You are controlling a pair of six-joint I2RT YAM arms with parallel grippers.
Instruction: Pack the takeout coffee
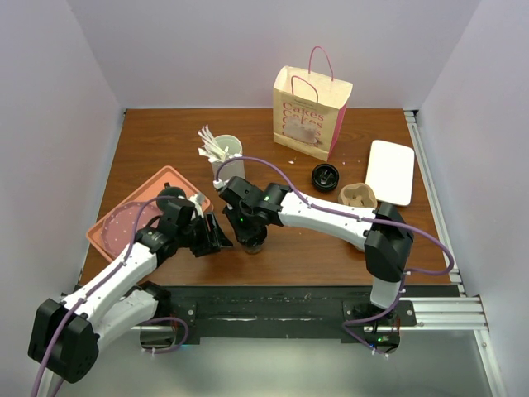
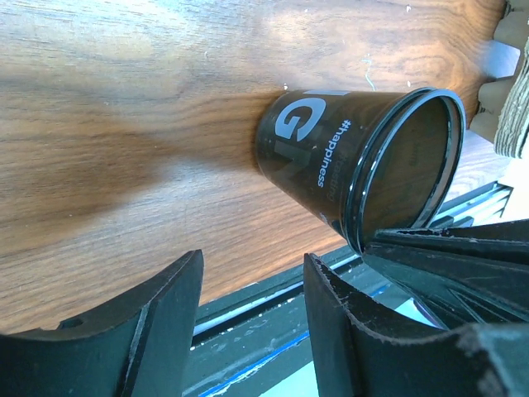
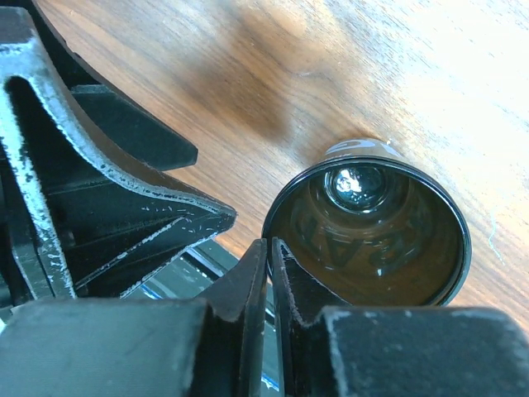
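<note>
Right hand (image 3: 269, 248) pinches the takeout coffee (image 2: 331, 157) at its rim, mostly hiding it overhead; left hand (image 2: 252, 277) gapes empty.

Your left arm (image 1: 116, 281) and right arm (image 1: 331, 217) wore glossy white shells between black joint housings, and a purple cable looped loosely along each from base to wrist. Your left end effector (image 1: 212, 235) was all black, its fingers (image 2: 161, 331) broad curved slabs with rough, frayed-looking edges. Your right end effector (image 1: 251, 240) matched it in black; its fingers (image 3: 252, 281) were thin blades backed by triangular ribs, scuffed pale grey along the ridges. A small green light (image 1: 235, 219) glowed near the right wrist.
</note>
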